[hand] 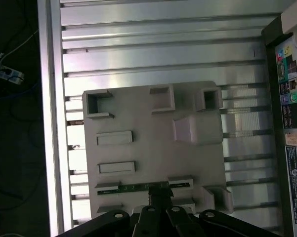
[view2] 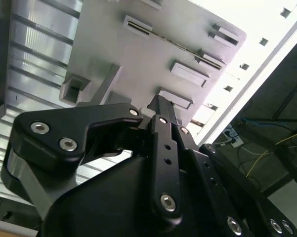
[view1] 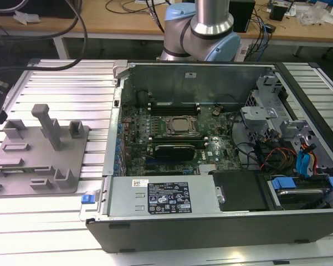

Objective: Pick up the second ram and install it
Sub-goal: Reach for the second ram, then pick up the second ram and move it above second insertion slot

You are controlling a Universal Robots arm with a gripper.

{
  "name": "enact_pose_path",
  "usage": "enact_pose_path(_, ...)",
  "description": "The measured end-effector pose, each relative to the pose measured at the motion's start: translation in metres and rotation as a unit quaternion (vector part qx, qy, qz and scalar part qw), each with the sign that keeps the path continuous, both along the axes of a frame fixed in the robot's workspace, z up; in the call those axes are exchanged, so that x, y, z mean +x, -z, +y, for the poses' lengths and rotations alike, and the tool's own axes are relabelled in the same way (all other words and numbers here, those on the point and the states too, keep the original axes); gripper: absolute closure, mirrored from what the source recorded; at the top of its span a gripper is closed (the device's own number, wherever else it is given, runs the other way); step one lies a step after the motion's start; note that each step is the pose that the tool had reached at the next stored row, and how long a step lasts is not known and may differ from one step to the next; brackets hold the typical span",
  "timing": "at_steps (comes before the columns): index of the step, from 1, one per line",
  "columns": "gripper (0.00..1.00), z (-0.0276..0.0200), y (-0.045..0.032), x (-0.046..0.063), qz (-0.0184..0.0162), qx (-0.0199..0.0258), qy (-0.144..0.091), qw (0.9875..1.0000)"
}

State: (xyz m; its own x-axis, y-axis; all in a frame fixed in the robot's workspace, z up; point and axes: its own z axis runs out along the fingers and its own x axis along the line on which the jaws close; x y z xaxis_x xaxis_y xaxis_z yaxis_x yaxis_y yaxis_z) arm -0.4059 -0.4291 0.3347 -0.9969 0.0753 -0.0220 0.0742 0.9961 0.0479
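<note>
Green and thin, the second ram (hand: 138, 187) stands on edge between two holders of the grey fixture plate (hand: 153, 148). The plate lies on the slatted aluminium desk (hand: 163, 54) beside the open computer case (view1: 210, 221). The gripper (hand: 160, 198) hangs over the stick's middle, its jaws seemingly pressed together with nothing between them. I'd judge the stick light and stiff but fragile, best pinched across its flat faces near the middle, clear of the contact edge.

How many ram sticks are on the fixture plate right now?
1: a ram stands in the plate's slot holders, right at the tool. Others may hide behind the tool.
</note>
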Motion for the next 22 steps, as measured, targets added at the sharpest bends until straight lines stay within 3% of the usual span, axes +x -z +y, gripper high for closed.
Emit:
enact_pose_path(2,0.92,-0.0019,0.0025,-0.0013,0.0001,-0.0003,0.0,1.0)
enact_pose_path(17,0.92,-0.002,0.003,-0.0013,0.0001,-0.0003,-0.001,1.0)
enact_pose_path(20,0.92,-0.002,0.0031,-0.0013,0.0001,-0.0003,-0.01,1.0)
enact_pose_path(22,0.92,-0.002,0.0031,-0.0012,0.0001,-0.0003,-0.03,0.9996)
